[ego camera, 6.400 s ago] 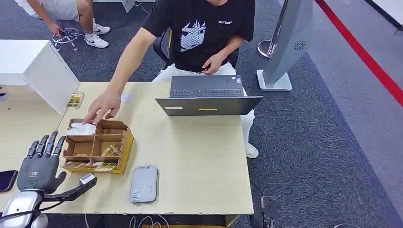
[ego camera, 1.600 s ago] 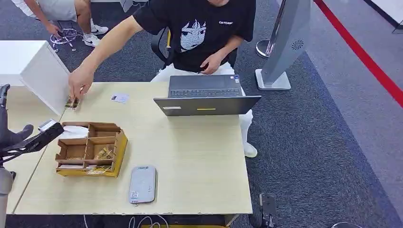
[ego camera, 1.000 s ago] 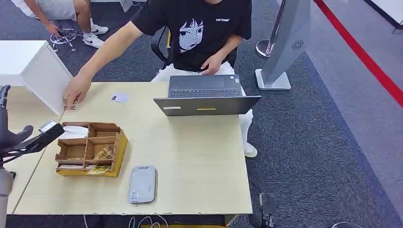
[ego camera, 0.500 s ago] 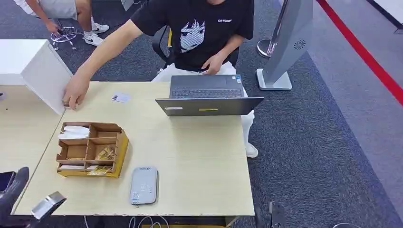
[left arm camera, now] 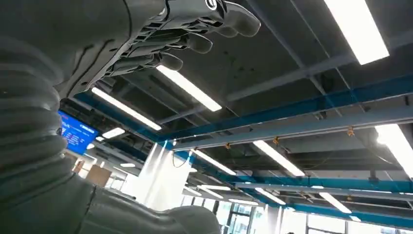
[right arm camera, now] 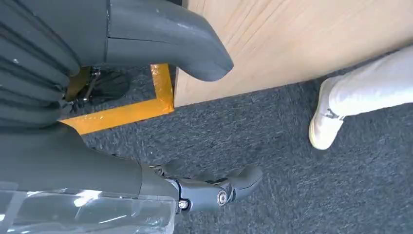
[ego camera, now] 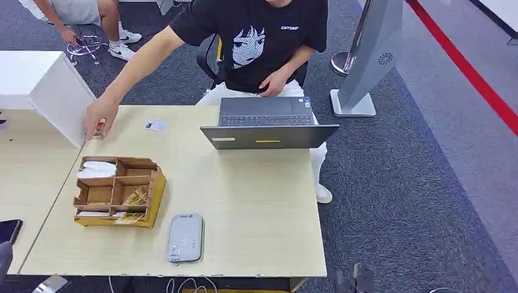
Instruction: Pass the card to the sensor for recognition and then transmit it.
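Divided box (ego camera: 119,190) on the table (ego camera: 256,207), forward-right of the left hand (left arm camera: 160,34); sensor (ego camera: 184,237) just right of the box; card (ego camera: 156,126) and laptop (ego camera: 269,122) farther ahead; person's hand (ego camera: 99,117) beyond the box.

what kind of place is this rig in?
Probably an open office or demo hall: a wooden desk with a laptop, grey carpet, and strip ceiling lights over exposed beams.

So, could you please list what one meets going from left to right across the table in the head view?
Dark phone at the left edge → cardboard organiser box → grey card sensor → open laptop.
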